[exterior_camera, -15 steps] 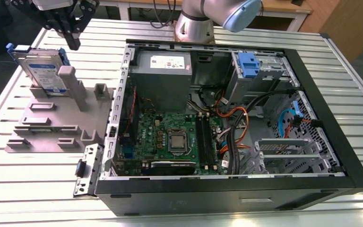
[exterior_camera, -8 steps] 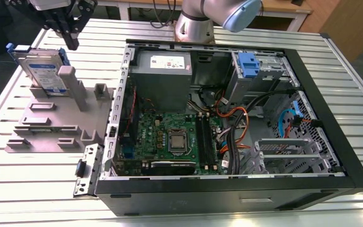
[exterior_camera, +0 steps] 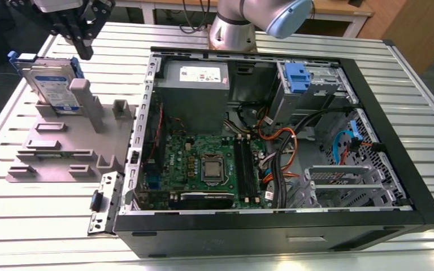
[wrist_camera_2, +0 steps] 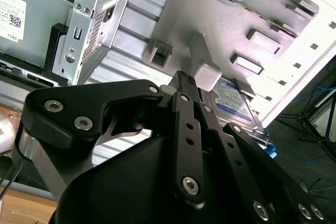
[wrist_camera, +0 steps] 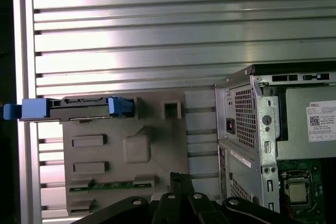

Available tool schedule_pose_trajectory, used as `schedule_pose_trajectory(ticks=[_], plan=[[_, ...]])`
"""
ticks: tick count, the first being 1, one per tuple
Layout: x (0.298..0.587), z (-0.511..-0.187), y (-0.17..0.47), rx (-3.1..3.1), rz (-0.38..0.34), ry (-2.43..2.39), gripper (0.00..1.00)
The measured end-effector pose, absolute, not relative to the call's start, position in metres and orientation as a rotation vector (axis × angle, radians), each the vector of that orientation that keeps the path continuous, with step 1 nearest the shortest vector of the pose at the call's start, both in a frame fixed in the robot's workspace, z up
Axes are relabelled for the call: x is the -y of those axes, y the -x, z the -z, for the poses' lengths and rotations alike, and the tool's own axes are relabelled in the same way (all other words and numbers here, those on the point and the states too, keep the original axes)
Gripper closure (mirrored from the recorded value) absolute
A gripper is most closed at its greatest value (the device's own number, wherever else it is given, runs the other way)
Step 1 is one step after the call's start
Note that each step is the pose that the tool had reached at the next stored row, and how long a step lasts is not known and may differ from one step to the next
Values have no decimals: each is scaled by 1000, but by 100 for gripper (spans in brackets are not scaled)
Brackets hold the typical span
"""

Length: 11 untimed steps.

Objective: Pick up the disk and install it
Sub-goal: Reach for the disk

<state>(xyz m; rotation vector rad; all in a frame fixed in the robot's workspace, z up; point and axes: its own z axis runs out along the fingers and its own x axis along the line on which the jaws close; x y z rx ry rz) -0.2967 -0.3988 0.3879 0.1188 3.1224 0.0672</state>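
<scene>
The disk is a silver drive with a white-and-blue label in a blue carrier. It stands on edge in a slot of the grey holder plate, at the exterior view's left. My gripper hangs above and to the right of the disk, apart from it, with its black fingers together and nothing between them. In the first wrist view the disk shows edge-on, its blue handle sticking out past the plate, and the gripper is off to one side. In the second wrist view the gripper points to the left of the disk's label.
An open computer case lies on the slatted metal table, at the exterior view's right of the holder plate. Inside it are a grey power-supply box, a motherboard, cables and a drive bay with a blue bracket. The arm's base stands behind the case.
</scene>
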Motion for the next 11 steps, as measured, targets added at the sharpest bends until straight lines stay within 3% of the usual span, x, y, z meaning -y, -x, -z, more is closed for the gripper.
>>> schedule_pose_trajectory(ticks=[11], plan=[[399, -387, 299, -3123, -67, -119, 89]])
